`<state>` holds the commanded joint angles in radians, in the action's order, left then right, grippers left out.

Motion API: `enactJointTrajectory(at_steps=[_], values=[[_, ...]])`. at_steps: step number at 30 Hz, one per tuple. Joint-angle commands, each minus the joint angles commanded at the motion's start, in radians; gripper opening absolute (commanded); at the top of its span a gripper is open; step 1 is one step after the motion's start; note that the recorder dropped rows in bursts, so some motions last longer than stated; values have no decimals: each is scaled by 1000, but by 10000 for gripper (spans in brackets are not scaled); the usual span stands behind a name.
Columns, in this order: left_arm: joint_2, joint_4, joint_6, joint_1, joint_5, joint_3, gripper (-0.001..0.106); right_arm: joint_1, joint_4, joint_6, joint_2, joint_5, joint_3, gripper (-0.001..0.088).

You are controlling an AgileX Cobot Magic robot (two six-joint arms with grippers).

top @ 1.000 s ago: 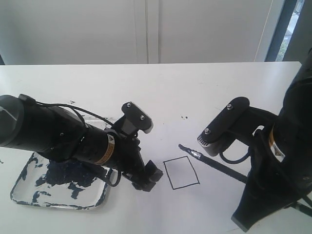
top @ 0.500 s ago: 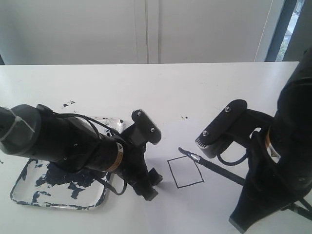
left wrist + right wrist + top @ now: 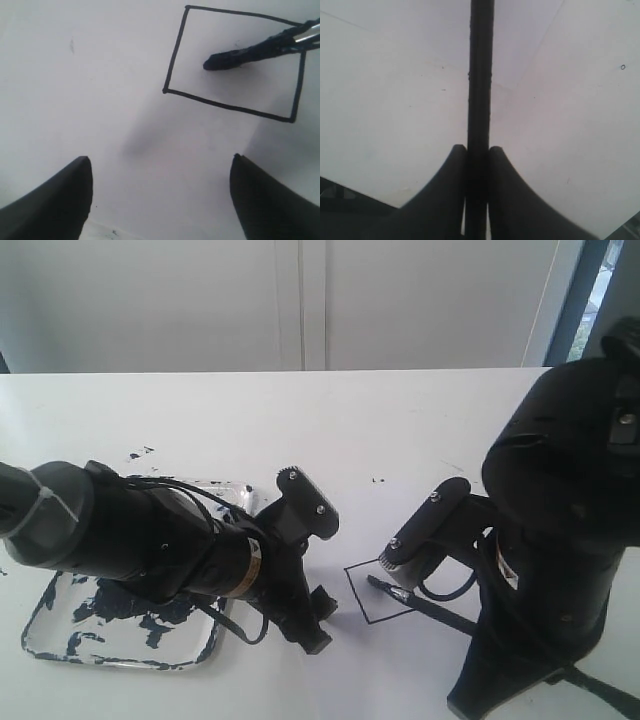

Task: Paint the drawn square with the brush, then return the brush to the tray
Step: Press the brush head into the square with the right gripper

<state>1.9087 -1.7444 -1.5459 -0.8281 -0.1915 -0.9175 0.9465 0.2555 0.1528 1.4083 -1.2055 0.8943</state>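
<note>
Right arm (image 3: 560,540) swung in toward the left, bringing brush (image 3: 412,598) along. Brush tip was outside square (image 3: 368,606) at its far edge, now sits inside the outline. Left arm (image 3: 150,540) shifted right and lower; left fingers (image 3: 55,200) still near the square.

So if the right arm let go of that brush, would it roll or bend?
Probably rolls: the brush has a thin, round-looking handle. Likely stiff: it runs straight while only the right gripper clamps it. Seems light; the dark tip looks like the only soft part.
</note>
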Motion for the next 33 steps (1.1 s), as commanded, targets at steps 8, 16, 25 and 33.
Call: enactJointTrajectory(at_steps=[8, 16, 25, 33], values=[[0, 0, 0, 0, 0, 0, 779, 0, -28, 0, 22, 60, 0, 0], [0, 0, 0, 0, 0, 0, 779, 0, -37, 0, 30, 89, 0, 0], [0, 0, 0, 0, 0, 0, 779, 0, -34, 0, 70, 148, 0, 0], [0, 0, 0, 0, -6, 0, 779, 0, 77, 46, 85, 151, 0, 0]])
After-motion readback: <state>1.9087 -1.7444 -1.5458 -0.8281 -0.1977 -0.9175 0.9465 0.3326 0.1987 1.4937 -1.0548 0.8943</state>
